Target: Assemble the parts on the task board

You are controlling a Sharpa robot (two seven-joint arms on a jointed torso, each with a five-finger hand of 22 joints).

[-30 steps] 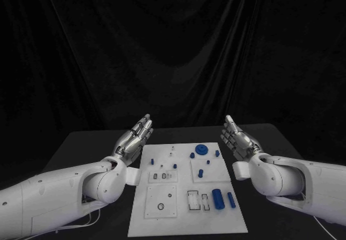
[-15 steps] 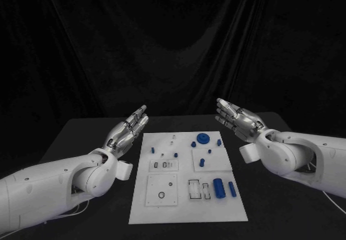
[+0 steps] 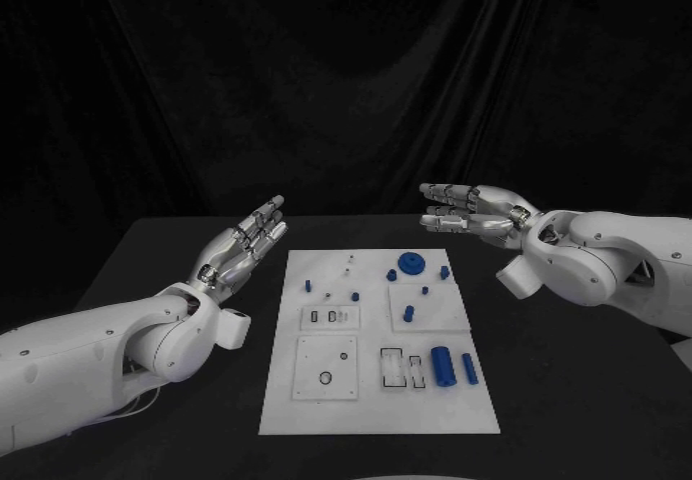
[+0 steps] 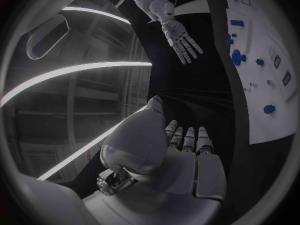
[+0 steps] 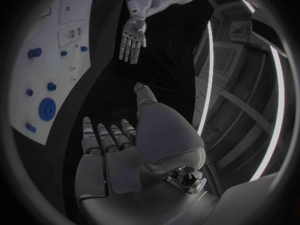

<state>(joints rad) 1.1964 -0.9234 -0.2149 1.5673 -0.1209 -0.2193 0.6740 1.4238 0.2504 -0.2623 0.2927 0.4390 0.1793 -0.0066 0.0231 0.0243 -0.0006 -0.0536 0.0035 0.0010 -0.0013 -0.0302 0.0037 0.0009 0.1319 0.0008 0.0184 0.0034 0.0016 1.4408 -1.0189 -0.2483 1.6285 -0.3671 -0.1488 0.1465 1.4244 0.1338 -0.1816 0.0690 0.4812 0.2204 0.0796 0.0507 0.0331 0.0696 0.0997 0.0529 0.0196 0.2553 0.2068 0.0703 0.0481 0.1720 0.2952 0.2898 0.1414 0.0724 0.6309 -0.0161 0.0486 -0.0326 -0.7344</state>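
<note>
Black curtain behind a black bench (image 3: 173, 250). The white board (image 3: 378, 400) lies mid-bench, blue parts (image 3: 413, 263) untouched on it. Left hand (image 3: 245, 246) and right hand (image 3: 469, 212) hover spread and empty, flanking its far end; the right hand is nearer the far-edge parts.

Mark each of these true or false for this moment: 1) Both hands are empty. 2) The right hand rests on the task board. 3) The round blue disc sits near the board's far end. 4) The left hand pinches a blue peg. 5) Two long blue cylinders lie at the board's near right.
1) True: the left hand and right hand hold nothing, fingers apart.
2) False: it hovers beyond the task board, near its far right corner.
3) True: the disc sits near the far end.
4) False: the left hand is empty, off the board's left edge.
5) True: the two cylinders lie side by side at the near right.
</note>
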